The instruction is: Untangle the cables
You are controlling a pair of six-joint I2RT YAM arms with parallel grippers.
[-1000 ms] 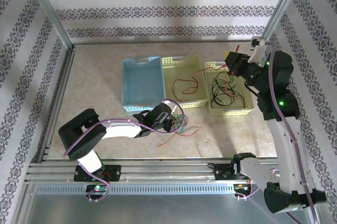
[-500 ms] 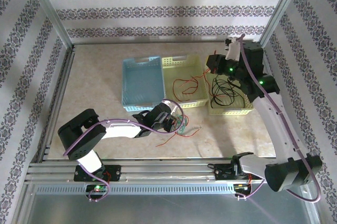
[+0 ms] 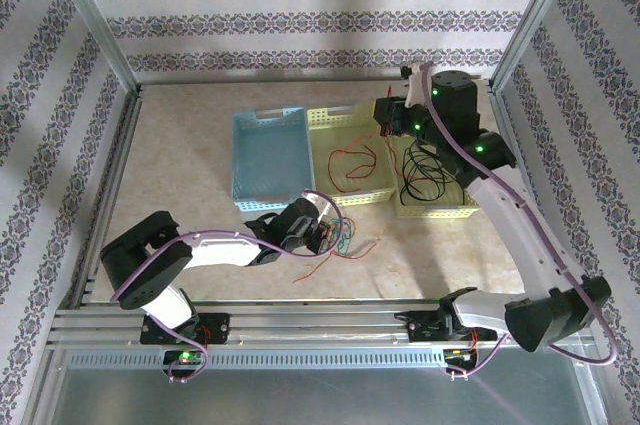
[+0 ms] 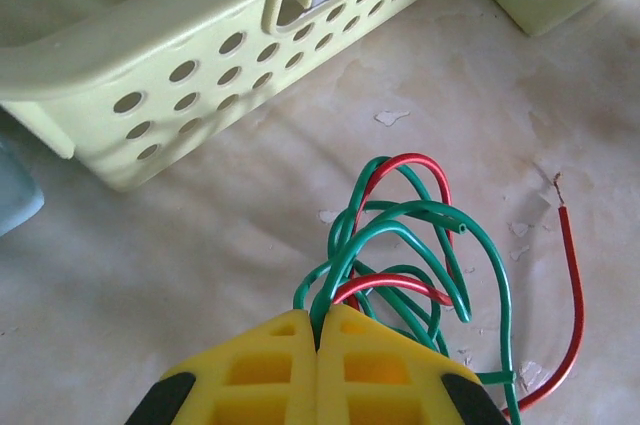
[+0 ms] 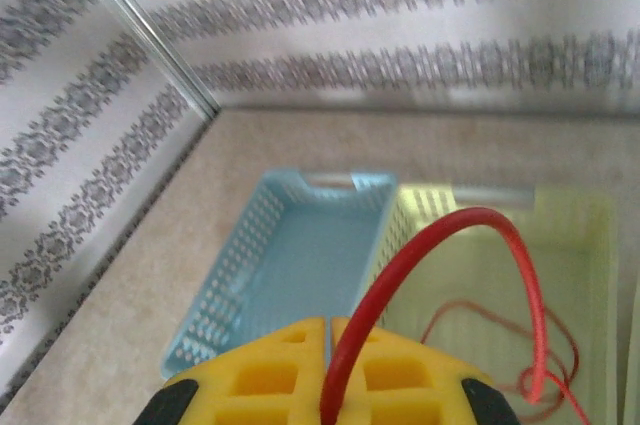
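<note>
Black wires (image 3: 422,173) lie in basket (image 3: 440,211). Left hand (image 4: 318,323) pinches green-red tangle (image 4: 406,158), not yet separated; right hand (image 5: 328,330) pinches red wire (image 5: 480,213).

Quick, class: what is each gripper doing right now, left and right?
Left gripper: closed on green and red wires.
Right gripper: closed on a red wire.

Blue basket (image 3: 266,160) beside pale-green basket (image 3: 362,197)

The cables (image 4: 412,158) are red and green, one basket (image 3: 270,160) blue, walls (image 3: 300,20) floral-striped.
</note>
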